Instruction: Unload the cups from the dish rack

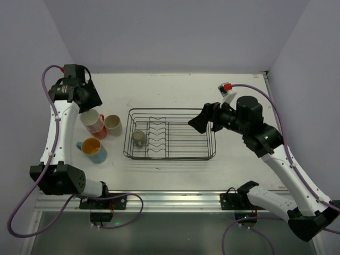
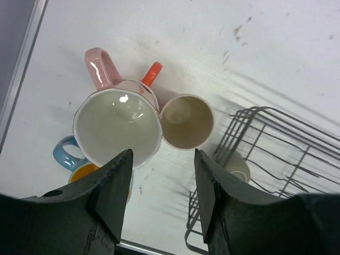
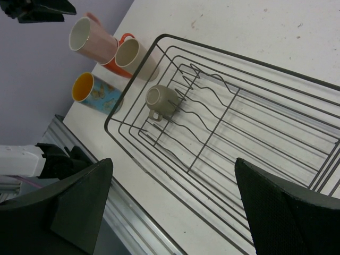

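Left wrist: left fingers (image 2: 114, 180) parted, empty, near pink cup (image 2: 117, 125); right fingers (image 3: 79, 196) spread wide.

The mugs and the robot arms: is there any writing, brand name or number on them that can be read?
No readable text in any view.
Light blue ceramic mug with an orange-yellow inside: darker blotchy pattern on its side, no letters to make out.
Small red and white part on the right arm's cable: too small to tell whether it bears print.

Olive-grey mug (image 1: 138, 138) between rack (image 1: 172, 158) wall and dividers (image 1: 157, 135), bare wire beyond dividers, four mugs (image 1: 112, 125) clustered outside
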{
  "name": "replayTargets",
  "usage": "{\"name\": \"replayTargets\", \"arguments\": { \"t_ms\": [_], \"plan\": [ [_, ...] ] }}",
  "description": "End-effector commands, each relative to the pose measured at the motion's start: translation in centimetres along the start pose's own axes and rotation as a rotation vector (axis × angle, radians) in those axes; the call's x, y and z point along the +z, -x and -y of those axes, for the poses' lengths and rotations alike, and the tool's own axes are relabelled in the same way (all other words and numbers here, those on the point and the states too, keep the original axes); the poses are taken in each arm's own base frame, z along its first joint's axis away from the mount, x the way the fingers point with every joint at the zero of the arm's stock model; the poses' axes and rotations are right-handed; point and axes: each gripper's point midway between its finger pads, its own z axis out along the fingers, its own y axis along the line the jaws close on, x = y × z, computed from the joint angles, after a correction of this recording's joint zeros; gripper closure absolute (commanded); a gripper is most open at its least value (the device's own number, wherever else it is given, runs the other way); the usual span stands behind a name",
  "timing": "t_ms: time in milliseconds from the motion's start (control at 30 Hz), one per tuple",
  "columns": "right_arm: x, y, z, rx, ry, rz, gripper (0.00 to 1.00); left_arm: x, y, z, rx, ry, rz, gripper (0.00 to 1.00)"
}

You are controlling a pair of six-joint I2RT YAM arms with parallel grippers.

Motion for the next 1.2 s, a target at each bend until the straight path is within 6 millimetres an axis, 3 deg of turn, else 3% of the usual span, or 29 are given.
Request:
{"name": "replayTargets", "arguments": {
  "t_ms": [0,200,233,333,400,433,533,567,600,700,733,767,800,867,900,933,1000,1167],
  "plan": [
    [0.8,-0.3,1.2,-0.005,-0.047,-0.019,0.01,-3.9,1.4,2.0,-0.037,-0.135,0.096,0.46],
    [2.3,-1.5,1.5,-0.007,-0.033,-0.109,0.01,-6.2,0.3,7.8,0.032,-0.274,0.148,0.45],
    [2.5,-1.7,1.2,-0.006,-0.018,-0.128,0.01,-6.9,-0.4,9.7,0.068,-0.325,0.155,0.45],
    [3.9,-3.0,-0.2,-0.036,0.009,-0.209,0.01,-8.2,-1.4,12.1,0.095,-0.406,0.166,0.45],
    [4.7,-2.7,-0.3,-0.081,-0.062,-0.215,0.01,-8.7,-1.6,12.5,0.099,-0.429,0.173,0.45],
    [5.9,-3.1,-1.5,-0.113,-0.058,-0.245,0.01,-9.5,-1.3,12.5,0.097,-0.449,0.202,0.45],
    [8.5,-4.7,-1.8,-0.136,-0.093,-0.334,0.01,-10.2,-0.5,10.8,0.091,-0.399,0.272,0.41],
    [9.0,-4.4,-3.2,-0.155,-0.070,-0.332,0.01,-10.2,-0.3,10.0,0.084,-0.360,0.286,0.38],
    [9.6,-4.5,-3.3,-0.167,-0.087,-0.342,0.01,-9.8,0.4,8.3,0.066,-0.270,0.323,0.35],
    [12.0,-5.2,-4.7,-0.207,-0.086,-0.384,0.01,-8.2,0.1,5.2,0.079,-0.105,0.288,0.32],
    [12.5,-4.4,-6.0,-0.227,-0.075,-0.366,0.01,-7.5,0.1,4.0,0.073,-0.071,0.272,0.32],
    [14.1,-5.6,-5.7,-0.237,-0.094,-0.406,0.01,-6.5,-0.4,3.2,0.076,-0.050,0.246,0.32],
    [14.3,-6.1,-5.9,-0.265,-0.098,-0.437,0.02,-5.8,-0.3,2.0,0.059,-0.041,0.228,0.32],
    [15.5,-5.9,-7.5,-0.301,-0.079,-0.428,0.03,-5.1,-0.2,0.9,0.036,-0.059,0.233,0.32],
    [16.8,-7.4,-7.2,-0.317,-0.088,-0.473,0.04,-4.9,0.1,0.0,0.013,-0.053,0.238,0.32],
    [17.4,-6.9,-7.9,-0.321,-0.083,-0.463,0.05,-5.2,0.5,-0.3,0.004,-0.055,0.259,0.32],
    [19.0,-8.3,-7.1,-0.337,-0.114,-0.500,0.07,-5.3,1.1,-1.2,-0.022,-0.036,0.288,0.32],
    [21.3,-9.0,-8.9,-0.415,-0.069,-0.463,0.09,-6.4,1.7,-1.0,-0.049,-0.069,0.340,0.32]
  ]
}}
